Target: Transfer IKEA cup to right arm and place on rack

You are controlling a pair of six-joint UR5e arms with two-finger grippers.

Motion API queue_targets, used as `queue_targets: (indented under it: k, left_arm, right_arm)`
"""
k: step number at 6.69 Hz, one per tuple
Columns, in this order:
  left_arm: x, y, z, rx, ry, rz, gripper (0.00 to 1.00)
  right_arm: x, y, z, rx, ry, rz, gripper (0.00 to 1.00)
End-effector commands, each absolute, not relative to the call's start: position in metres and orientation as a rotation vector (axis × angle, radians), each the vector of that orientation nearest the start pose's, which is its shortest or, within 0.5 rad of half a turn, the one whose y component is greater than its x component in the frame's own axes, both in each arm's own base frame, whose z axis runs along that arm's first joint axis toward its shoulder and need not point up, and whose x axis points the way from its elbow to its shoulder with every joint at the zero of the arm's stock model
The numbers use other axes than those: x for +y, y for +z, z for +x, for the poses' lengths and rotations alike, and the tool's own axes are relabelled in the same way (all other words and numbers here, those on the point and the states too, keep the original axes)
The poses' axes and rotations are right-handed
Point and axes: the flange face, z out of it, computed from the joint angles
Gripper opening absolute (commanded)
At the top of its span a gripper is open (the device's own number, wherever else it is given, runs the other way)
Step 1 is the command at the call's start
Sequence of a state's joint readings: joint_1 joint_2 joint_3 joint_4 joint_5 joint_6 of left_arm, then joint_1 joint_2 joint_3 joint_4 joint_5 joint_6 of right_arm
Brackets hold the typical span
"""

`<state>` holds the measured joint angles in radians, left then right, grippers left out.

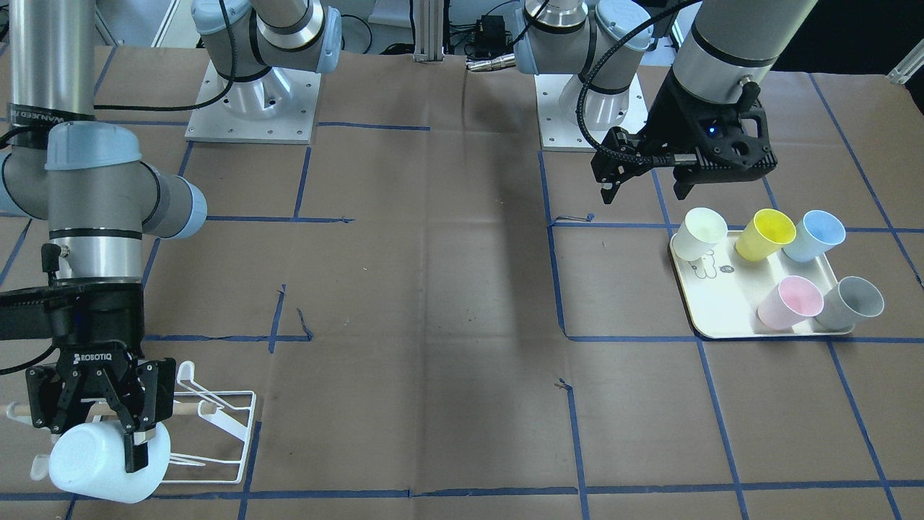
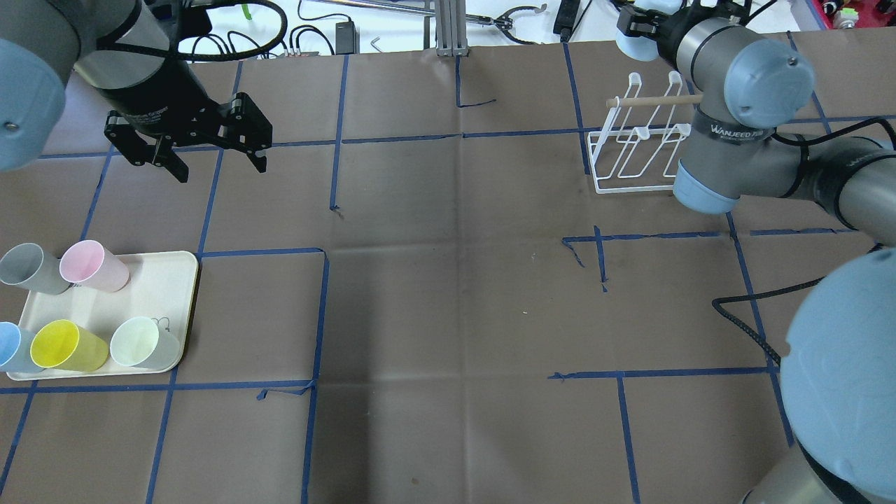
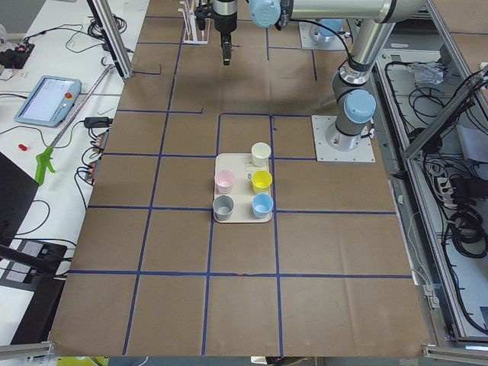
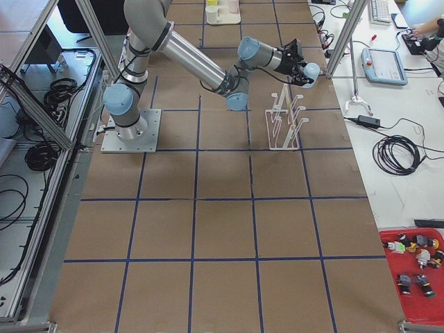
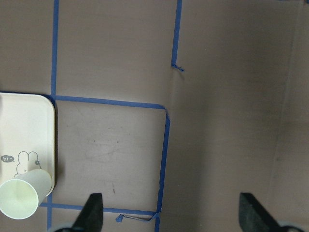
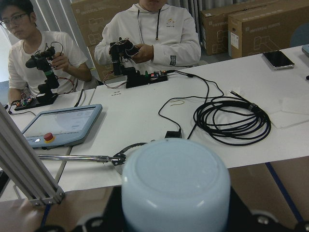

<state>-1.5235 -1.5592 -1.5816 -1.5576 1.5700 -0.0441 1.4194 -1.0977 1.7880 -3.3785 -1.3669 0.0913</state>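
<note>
The right arm's gripper is clamping the pale blue IKEA cup by its wall, with the closed base facing the wrist and the mouth pointing away. That is probably so the cup can drop upside down over a prong. It is hanging just beside the white wire rack and its wooden dowel, near the counter's far edge on the robot's right, and is not yet hooked on. Across the counter, the left gripper is hovering empty with its jaws spread wide, its share of the hand-over apparently done. It is holding above the bare counter beside the cream tray by the left edge, where five more cups are waiting.
</note>
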Motion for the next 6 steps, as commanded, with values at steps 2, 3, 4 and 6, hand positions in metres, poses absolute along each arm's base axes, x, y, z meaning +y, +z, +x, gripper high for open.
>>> queue_targets:
  k: [2,3,4,6]
  left_arm:
    - [-0.484,0.484,-0.051,3.134,0.021,-0.043,0.99]
    - [-0.460,0.465,-0.005,3.149,0.069,0.009,0.99]
    - [-0.431,0.445,0.041,3.161,0.094,0.029,0.99]
    - [-0.400,0.400,0.113,3.179,0.105,-0.004,0.99]
  right_arm:
    - [-0.657,0.302,0.048,2.566,-1.650,0.076,0.09]
    - [-0.656,0.292,0.048,2.582,-1.656,0.094,0.09]
    - [-0.648,0.283,0.050,2.596,-1.632,0.097,0.09]
    - [-0.641,0.282,0.056,2.599,-1.616,0.090,0.09]
